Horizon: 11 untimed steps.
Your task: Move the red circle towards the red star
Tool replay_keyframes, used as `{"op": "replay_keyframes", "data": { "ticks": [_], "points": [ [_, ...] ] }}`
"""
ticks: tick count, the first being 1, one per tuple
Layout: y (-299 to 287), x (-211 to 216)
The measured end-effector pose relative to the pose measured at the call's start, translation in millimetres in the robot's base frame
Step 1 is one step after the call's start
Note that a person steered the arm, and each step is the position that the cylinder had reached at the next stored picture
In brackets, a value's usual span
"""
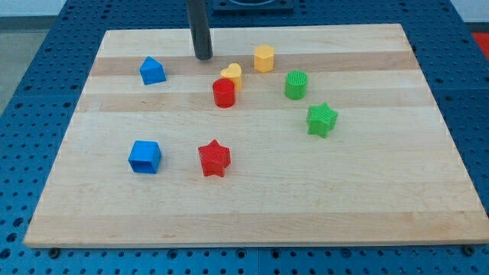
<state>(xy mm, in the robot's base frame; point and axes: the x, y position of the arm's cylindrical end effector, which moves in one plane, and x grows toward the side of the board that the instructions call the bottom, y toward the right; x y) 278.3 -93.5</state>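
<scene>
Nearest the view's bottom on the table (252, 214) sits the red star (214, 158), beyond it the red circle (224, 93) touching a yellow heart (232, 74), and farthest my tip (202, 57), a bare rod tool holding nothing, just up-left of the circle.

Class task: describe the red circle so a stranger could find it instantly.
On the wooden board, look just above centre, below and right of my tip. The red circle is a round red cylinder touching a yellow heart; the red star is pointed.
</scene>
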Motion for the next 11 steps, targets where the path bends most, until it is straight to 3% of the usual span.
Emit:
{"op": "replay_keyframes", "data": {
  "ticks": [4,8,11],
  "points": [
    [1,55],
    [73,95],
    [27,196]
  ]
}}
